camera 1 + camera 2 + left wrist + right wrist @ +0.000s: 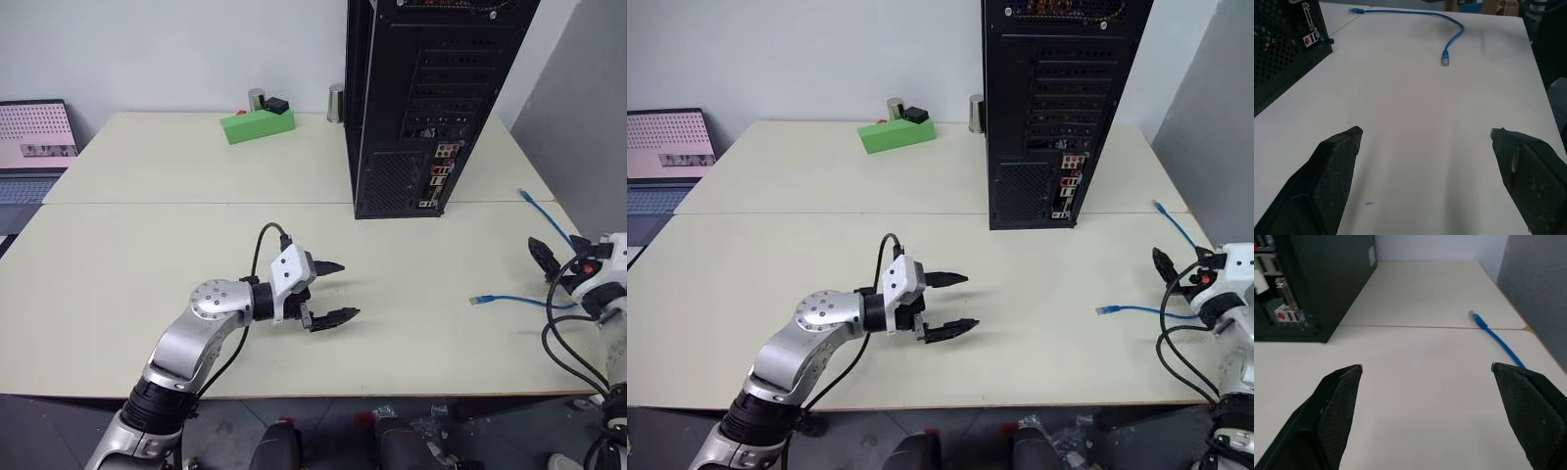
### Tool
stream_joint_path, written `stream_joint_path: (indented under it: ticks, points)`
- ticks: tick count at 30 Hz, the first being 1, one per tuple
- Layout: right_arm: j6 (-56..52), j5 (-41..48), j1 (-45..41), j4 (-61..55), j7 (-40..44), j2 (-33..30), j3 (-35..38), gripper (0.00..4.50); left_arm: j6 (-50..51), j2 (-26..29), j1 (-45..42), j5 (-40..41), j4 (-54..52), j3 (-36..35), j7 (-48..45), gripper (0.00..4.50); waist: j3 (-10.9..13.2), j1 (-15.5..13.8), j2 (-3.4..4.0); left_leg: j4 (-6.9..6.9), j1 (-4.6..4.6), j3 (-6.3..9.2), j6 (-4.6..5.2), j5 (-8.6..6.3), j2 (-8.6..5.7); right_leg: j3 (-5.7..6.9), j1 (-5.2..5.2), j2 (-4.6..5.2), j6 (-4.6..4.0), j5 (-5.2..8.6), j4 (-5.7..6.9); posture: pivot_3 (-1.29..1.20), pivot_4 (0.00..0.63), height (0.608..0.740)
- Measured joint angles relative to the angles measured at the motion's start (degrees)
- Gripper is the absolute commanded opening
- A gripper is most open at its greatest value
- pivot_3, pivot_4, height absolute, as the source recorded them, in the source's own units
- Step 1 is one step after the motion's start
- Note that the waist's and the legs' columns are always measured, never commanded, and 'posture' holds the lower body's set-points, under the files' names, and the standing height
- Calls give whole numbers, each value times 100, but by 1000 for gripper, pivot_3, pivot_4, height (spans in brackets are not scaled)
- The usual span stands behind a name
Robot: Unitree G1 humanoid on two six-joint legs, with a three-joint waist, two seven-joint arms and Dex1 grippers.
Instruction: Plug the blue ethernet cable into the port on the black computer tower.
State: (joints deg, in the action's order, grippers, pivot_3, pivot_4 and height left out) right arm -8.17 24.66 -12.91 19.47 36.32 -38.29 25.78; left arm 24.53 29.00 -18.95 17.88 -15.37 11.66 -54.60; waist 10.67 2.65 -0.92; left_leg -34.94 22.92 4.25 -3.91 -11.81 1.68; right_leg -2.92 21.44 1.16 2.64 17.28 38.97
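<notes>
The computer tower (431,98) stands at the back of the desk (147,264). The ethernet cable (509,299) lies to its right, near my right gripper (554,262).

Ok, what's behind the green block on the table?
Behind the green block stands a metal cylinder, its lower part covered by the block. A small black object rests on the block's top. Anything lower behind it is hidden.

light: bright, even — soft shadows | focus: sharp | glare: faint on table (147,255)
</notes>
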Motion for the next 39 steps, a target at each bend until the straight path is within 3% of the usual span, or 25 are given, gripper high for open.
stream_joint_path:
  ticks: [5, 23, 34, 39]
  points:
    - [-405, 24, 672, -796, 631, -532, -25, 4481, -1, -93, -267, 3, 62, 169, -125, 4500, 0, -19, 0, -1, -1, 0, 0, 0, -1, 0, -1, -1, 2, 1, -1, 0, 150, 740]
    - [-717, -265, 2078, -1845, 2540, -2101, -168, 4481, -309, -375, -803, -51, 703, 446, -484, 4500, 2, -38, -4, -3, 0, 0, 0, 0, -2, 0, -2, -1, 27, 16, -5, 0, 150, 740]
    - [-739, -450, 1626, -2101, 2848, -2356, -621, 4481, -391, -449, -825, -138, 717, 500, -502, 4500, 2, -54, -4, -5, 1, 1, 0, 0, -2, 1, -3, 0, 28, 16, -5, 0, 150, 740]
    - [-714, -751, 1193, -1938, 3136, -2542, -1258, 4481, -393, -488, -852, -118, 712, 622, -643, 4500, 2, -59, -4, -7, 0, 0, 0, 0, -2, 1, -4, 0, 27, 15, -5, 0, 150, 740]
